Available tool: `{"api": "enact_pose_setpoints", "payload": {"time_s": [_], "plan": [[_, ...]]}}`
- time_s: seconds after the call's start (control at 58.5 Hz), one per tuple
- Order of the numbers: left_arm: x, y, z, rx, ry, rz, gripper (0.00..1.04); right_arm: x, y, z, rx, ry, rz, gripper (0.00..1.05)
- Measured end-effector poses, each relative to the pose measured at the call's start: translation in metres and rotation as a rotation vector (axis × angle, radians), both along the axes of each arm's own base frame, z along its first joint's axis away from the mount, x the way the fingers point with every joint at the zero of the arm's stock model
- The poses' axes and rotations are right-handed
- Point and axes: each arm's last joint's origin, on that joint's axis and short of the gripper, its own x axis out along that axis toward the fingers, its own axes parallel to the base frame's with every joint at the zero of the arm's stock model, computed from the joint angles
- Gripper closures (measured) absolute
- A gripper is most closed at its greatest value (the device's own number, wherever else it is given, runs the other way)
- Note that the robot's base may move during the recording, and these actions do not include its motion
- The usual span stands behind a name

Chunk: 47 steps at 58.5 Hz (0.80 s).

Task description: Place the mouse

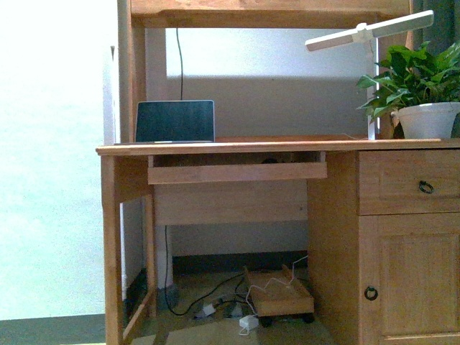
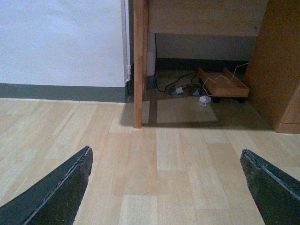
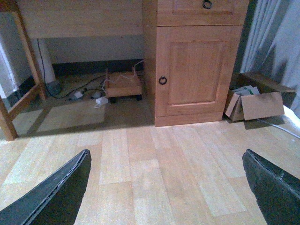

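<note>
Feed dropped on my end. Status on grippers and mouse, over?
Left gripper open, empty, above floor. Right gripper likewise. Mouse unconfirmed: small dark shape on desk's pull-out tray, possibly it. Nothing seen in the way.

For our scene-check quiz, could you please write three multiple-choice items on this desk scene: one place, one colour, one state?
1. Where on the desk top does the potted plant stand? A) left end B) middle C) right end
2. What colour is its pot? A) white B) red C) black
3. How are the left pincer and right pincer? A) both open, empty B) both shut C) one open, one shut
Answers: C, it stands at the front view's right edge; A, the pot is plainly white; A, each wrist view shows it spread wide, nothing held.
</note>
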Motion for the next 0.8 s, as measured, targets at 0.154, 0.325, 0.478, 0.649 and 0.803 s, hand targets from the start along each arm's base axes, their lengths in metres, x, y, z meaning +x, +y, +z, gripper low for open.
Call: {"api": "enact_pose_setpoints", "payload": {"time_s": [0.154,0.325,0.478,0.649,0.803], "plan": [[0.0000,0.0000,0.0000,0.000,0.000,0.000,0.08,0.0000,0.0000,0.0000,0.000,0.000,0.000,0.07],[0.0000,0.0000,0.0000,0.000,0.000,0.000,0.08,0.0000,0.0000,0.0000,0.000,0.000,0.000,0.07],[0.0000,0.0000,0.0000,0.000,0.000,0.000,0.08,0.0000,0.0000,0.0000,0.000,0.000,0.000,0.07],[0.0000,0.0000,0.0000,0.000,0.000,0.000,0.08,0.0000,0.0000,0.0000,0.000,0.000,0.000,0.07],[0.0000,0.0000,0.0000,0.000,0.000,0.000,0.08,0.0000,0.0000,0.0000,0.000,0.000,0.000,0.07]]}}
